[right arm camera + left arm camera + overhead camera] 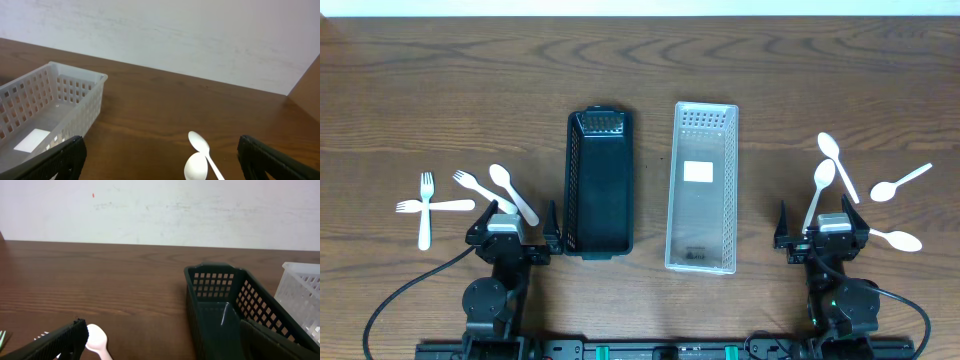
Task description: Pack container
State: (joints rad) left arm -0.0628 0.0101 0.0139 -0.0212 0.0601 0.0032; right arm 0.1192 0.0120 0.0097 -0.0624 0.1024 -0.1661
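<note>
Left pincer [518,218] and right pincer [820,216] hang well above the worktop, pointing forward, spread wide, empty.

The far strip of the worktop [470,70] beyond both baskets lies bare; so does the narrow lane between the black basket [599,182] and the clear basket [702,186]; both are open on top; left of the black basket, forks [425,207] and a spoon [512,193] crowd the worktop just ahead of the left hand [520,222]; four spoons [829,146] lie scattered around the right hand [817,222], two close together just ahead of it; bare worktop separates that hand from the clear basket.
</note>
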